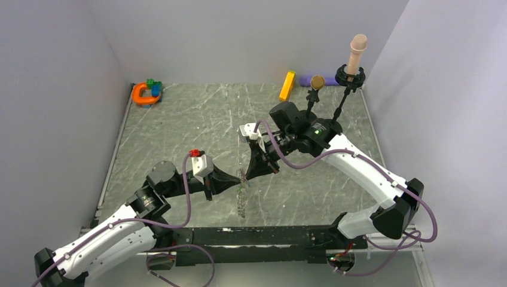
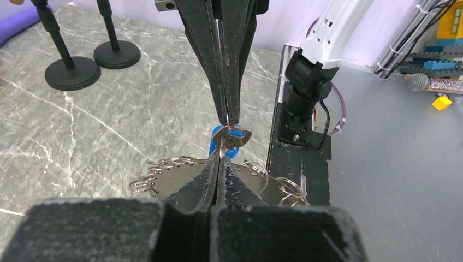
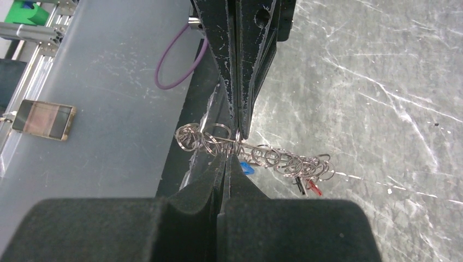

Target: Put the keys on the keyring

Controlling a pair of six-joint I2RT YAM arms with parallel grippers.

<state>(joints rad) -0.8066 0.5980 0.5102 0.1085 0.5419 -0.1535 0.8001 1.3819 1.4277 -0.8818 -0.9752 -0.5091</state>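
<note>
- Left gripper (image 2: pixel 218 166): fingers fully closed, clamping the large flat silvery toothed metal keyring (image 2: pixel 174 183).
- Right gripper (image 2: pixel 226 117): fingers closed, pinching a tiny blue-headed silver key (image 2: pixel 232 137) at the keyring's rim.
- Key sits just beyond the clamp point on the keyring; the right arm is nearer, so threading likely falls to it.

Silvery keyring (image 3: pixel 267 155), blue- and red-headed keys (image 3: pixel 245 168), grey white-veined table (image 1: pixel 179 137).

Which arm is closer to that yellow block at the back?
Right. The right arm sits in front of the yellow block; the left arm lies farther off, toward the near left.
</note>
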